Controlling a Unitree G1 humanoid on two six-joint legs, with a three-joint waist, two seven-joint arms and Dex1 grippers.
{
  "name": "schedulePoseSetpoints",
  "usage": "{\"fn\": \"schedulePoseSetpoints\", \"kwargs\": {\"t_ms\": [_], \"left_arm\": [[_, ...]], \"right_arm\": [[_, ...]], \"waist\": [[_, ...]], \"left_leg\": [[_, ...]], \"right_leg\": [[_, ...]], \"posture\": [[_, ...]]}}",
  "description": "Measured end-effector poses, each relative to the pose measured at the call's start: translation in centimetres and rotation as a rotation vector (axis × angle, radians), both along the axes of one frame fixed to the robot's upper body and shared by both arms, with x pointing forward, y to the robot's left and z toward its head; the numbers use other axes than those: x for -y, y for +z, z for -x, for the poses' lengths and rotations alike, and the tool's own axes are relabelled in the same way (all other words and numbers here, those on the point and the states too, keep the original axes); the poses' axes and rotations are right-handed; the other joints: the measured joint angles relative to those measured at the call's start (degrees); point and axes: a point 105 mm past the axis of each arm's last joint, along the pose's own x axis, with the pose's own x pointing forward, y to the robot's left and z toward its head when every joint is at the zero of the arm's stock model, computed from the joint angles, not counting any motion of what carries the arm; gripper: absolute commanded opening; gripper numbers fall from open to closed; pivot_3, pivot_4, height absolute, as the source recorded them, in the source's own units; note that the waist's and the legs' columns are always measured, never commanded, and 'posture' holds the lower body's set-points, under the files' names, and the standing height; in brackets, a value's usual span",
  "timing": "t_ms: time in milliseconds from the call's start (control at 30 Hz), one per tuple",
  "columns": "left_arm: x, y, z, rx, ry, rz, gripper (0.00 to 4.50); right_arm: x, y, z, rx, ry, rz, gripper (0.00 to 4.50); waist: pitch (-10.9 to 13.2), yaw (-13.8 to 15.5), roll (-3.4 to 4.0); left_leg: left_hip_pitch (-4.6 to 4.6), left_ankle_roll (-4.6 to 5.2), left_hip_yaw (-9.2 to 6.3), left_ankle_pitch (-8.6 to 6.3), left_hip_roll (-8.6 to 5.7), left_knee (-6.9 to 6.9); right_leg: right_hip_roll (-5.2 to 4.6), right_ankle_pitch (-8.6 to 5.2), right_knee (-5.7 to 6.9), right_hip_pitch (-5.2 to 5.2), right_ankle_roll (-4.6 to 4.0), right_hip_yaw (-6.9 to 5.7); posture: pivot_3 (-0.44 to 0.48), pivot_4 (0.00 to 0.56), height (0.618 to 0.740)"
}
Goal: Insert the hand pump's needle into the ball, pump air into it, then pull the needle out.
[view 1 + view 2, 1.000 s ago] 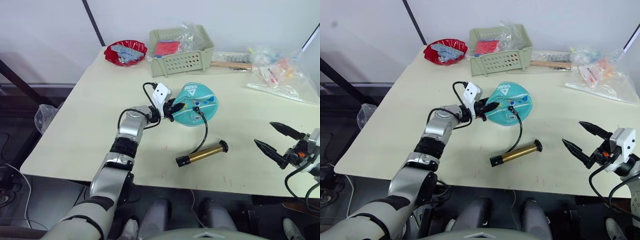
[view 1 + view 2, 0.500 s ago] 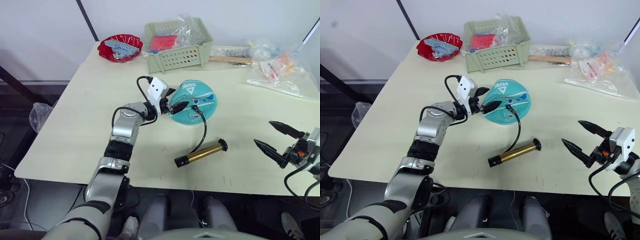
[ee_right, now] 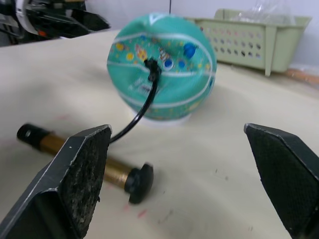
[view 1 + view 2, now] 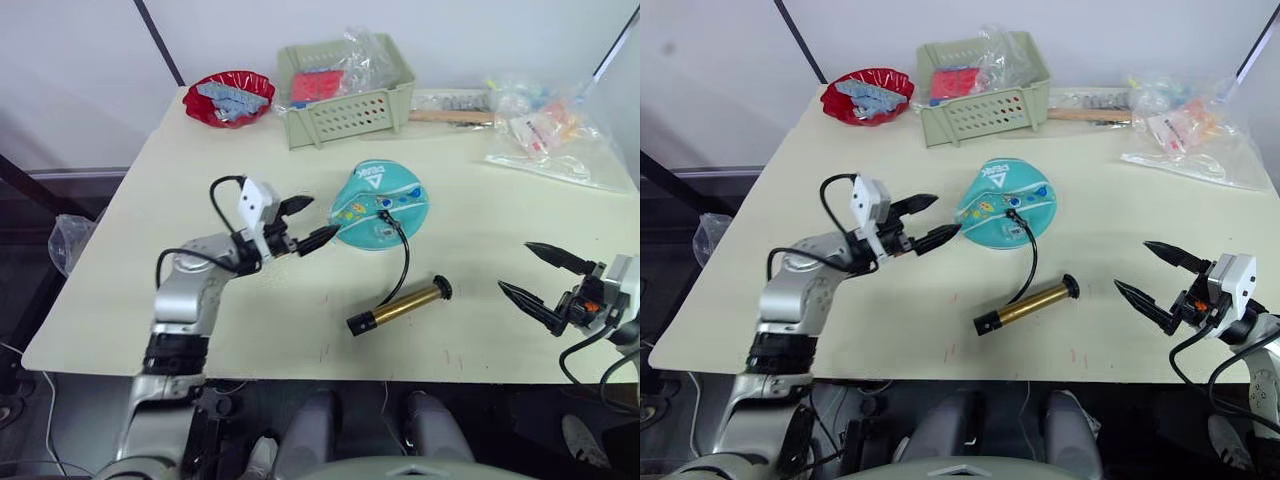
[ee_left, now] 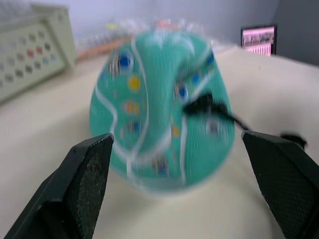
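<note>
Now, ball [image 4: 380, 203]: teal w/ white seams, sits on the table [image 4: 200, 310] about mid-surface, a bit toward the far edge; nothing grips it.
Needle: black fitting [image 3: 151, 65] sits plugged on top of the ball; the pin itself can't be made out.
Hose [image 4: 405, 262]: thin black line, runs from that fitting down the ball's near side to the pump.
Hand pump [image 4: 400, 306]: brass cylinder lying flat, between ball and near edge, black caps at both ends, angled; no gripper touches it.
Left gripper [image 4: 305, 223]: fingers spread wide, empty, tips pointing at the ball, just beside its left side but apart from it.
Right gripper [image 4: 538, 275]: also spread wide, empty, near the table's near-right corner, well apart from pump and ball.
Basket [image 4: 345, 108]: pale green, perforated, at the far edge behind the ball, red item inside.
Red bowl [image 4: 228, 98]: far-left corner, grey bits in it.
Plastic bags [image 4: 545, 135]: far-right corner.
</note>
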Motion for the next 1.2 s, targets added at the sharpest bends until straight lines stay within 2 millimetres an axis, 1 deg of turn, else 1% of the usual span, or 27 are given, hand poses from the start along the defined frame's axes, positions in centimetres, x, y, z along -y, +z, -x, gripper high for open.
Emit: {"fn": "schedulePoseSetpoints", "kwargs": {"t_ms": [67, 133, 200, 300, 367, 467, 633, 733, 967, 1033, 1067, 1167, 1200], "left_arm": [[-0.9, -1.0, 0.7, -0.033, 0.009, -0.007, 4.36], [-1.5, -1.6, 1.3, -0.049, 0.014, -0.024, 4.36], [-3.0, -2.8, 2.5, -0.082, 0.032, -0.052, 4.36], [-5.5, -4.6, 4.5, -0.139, 0.077, -0.078, 4.36], [-6.5, -5.0, 5.3, -0.143, 0.091, -0.096, 4.36], [-8.8, -6.2, 7.3, -0.19, 0.13, -0.135, 4.36], [-10.5, -6.7, 9.1, -0.206, 0.141, -0.183, 4.36], [-11.0, -6.6, 9.5, -0.211, 0.149, -0.194, 4.36], [-10.9, -6.6, 9.7, -0.211, 0.136, -0.198, 4.36], [-9.8, -6.1, 9.6, -0.196, 0.088, -0.193, 4.36], [-6.9, -4.7, 9.3, -0.15, -0.029, -0.182, 4.36], [-4.0, -3.9, 8.4, -0.109, -0.131, -0.211, 4.36], [-3.5, -3.8, 8.2, -0.103, -0.144, -0.216, 4.36]], "right_arm": [[0.2, -0.4, 0.2, -0.014, 0.001, 0.004, 4.5], [0.5, -0.7, 0.4, -0.021, -0.003, 0.01, 4.5], [1.0, -1.3, 0.9, -0.042, -0.012, 0.026, 4.5], [2.5, -2.4, 1.5, -0.097, -0.049, 0.05, 4.5], [2.8, -2.4, 1.7, -0.094, -0.048, 0.061, 4.5], [4.1, -2.6, 2.5, -0.112, -0.074, 0.09, 4.5], [4.8, -2.5, 3.2, -0.116, -0.078, 0.08, 4.5], [4.9, -2.7, 3.7, -0.132, -0.07, 0.085, 4.5], [5.0, -2.8, 3.8, -0.131, -0.066, 0.088, 4.5], [4.9, -2.8, 3.9, -0.133, -0.056, 0.085, 4.5], [4.7, -2.4, 4.0, -0.13, -0.03, 0.071, 4.5], [4.6, -2.2, 4.1, -0.122, -0.014, 0.088, 4.5], [4.6, -2.2, 4.1, -0.119, -0.012, 0.093, 4.5]], "waist": [[0.1, 0.0, -0.12], [0.1, -0.2, -0.18], [0.1, -0.6, -0.2], [0.1, -0.7, -0.29], [0.1, -0.7, -0.4], [0.1, -0.7, -0.52], [0.0, -0.6, -0.66], [0.0, -0.6, -0.71], [0.0, -0.6, -0.74], [0.0, -0.5, -0.74], [0.0, -0.3, -0.74], [0.0, -0.3, -0.72], [0.0, -0.3, -0.73]], "left_leg": [[0.0, 0.31, 0.43, -0.18, 0.01, 0.16], [0.05, 0.36, 0.66, -0.21, 0.03, 0.17], [0.15, 0.48, 0.93, -0.28, 0.06, 0.17], [0.15, 0.71, 1.38, -0.42, 0.14, 0.25], [0.14, 0.83, 1.63, -0.49, 0.16, 0.3], [0.18, 1.01, 2.01, -0.6, 0.2, 0.33], [0.17, 1.14, 2.18, -0.68, 0.21, 0.42], [0.17, 1.14, 2.14, -0.69, 0.21, 0.42], [0.16, 1.12, 1.86, -0.68, 0.32, 0.42], [0.14, 1.11, 1.82, -0.67, 0.32, 0.43], [0.13, 1.11, 1.81, -0.67, 0.29, 0.5], [0.16, 1.11, 1.71, -0.67, 0.25, 0.61], [0.16, 1.11, 1.7, -0.67, 0.26, 0.61]], "right_leg": [[-0.02, 0.01, 0.33, -0.27, 0.05, 0.42], [0.01, 0.05, 0.35, -0.35, 0.12, 0.69], [0.01, 0.08, 0.37, -0.39, 0.17, 0.96], [-0.02, 0.19, 0.37, -0.6, 0.33, 1.31], [-0.02, 0.25, 0.37, -0.68, 0.44, 1.57], [-0.11, 0.3, 0.36, -0.76, 0.54, 1.74], [-0.27, 0.36, 0.34, -0.76, 0.62, 1.76], [-0.32, 0.36, 0.34, -0.75, 0.62, 1.7], [-0.35, 0.39, 0.35, -0.69, 0.54, 1.42], [-0.34, 0.39, 0.35, -0.66, 0.53, 1.37], [-0.35, 0.4, 0.35, -0.6, 0.54, 1.32], [-0.27, 0.4, 0.35, -0.5, 0.55, 1.23], [-0.24, 0.4, 0.35, -0.49, 0.55, 1.23]], "posture": [[0.0, 0.15, 0.74], [0.0, 0.15, 0.74], [0.0, 0.15, 0.74], [0.0, 0.15, 0.74], [0.0, 0.15, 0.74], [0.0, 0.15, 0.74], [0.0, 0.15, 0.74], [0.0, 0.15, 0.74], [0.0, 0.15, 0.74], [0.0, 0.15, 0.74], [0.0, 0.15, 0.74], [0.0, 0.15, 0.74], [0.0, 0.15, 0.74]]}}
